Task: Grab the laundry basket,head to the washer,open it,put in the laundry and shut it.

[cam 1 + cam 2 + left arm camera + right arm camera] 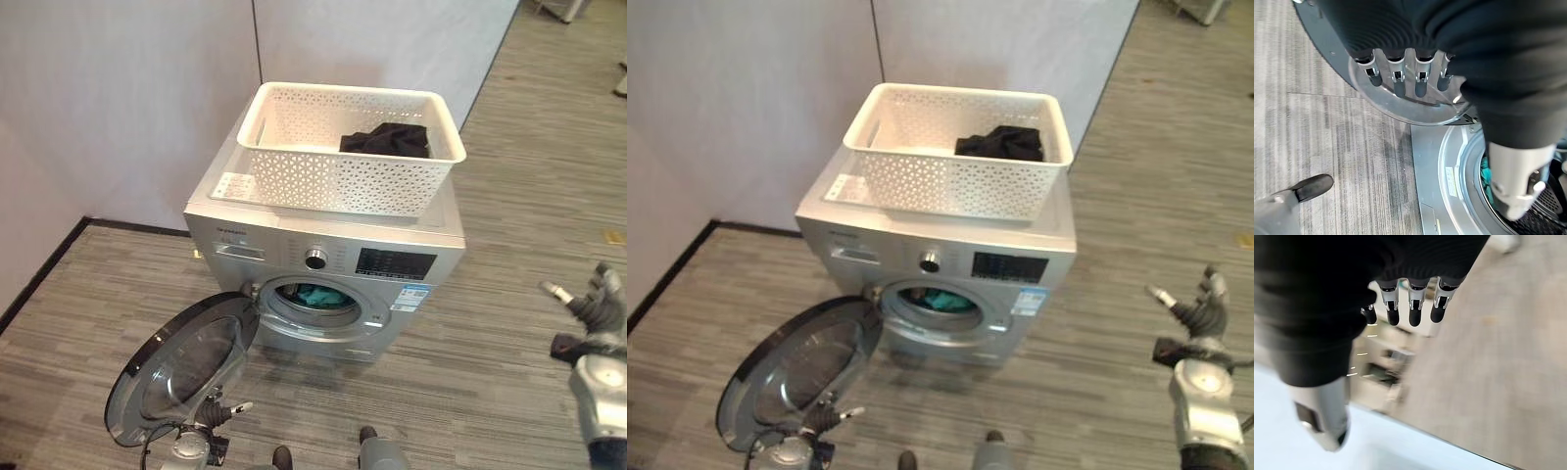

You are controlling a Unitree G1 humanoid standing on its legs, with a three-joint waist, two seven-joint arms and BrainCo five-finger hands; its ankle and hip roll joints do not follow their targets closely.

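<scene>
While set on top of the washer (323, 250), white perforated laundry basket (348, 147), up out of the way of the opening below and within reach for unloading. Inside the basket, toward its far right corner, one dark garment (385, 140), not yet loaded. Below, round washer door (181, 367) swung wide to the left, hinged at the left of the opening, glass facing up and toward the viewer, leaving the drum mouth clear. Within the drum, a glimpse of teal cloth (315, 294), apparently laundry put in already.

At the lower edge, just in front of the open door, left hand (828, 419), fingers (1396, 81) straight and relaxed, holding nothing, hanging close above the door's rim; well placed, by the look of it, either to swing the door shut or to stay clear of the opening. Out to the right, well apart from the washer and over bare wood-look floor (509, 294), right hand (593, 308), fingers (1413, 308) likewise extended and empty, thumb apart.

Judged from the layout: basket carried and parked, door opened, loading partly done. Likely remaining: lifting the dark garment from the basket down into the drum, then closing the door. Possible snag: garment at the far side of the basket, needing a reach over the rim.
</scene>
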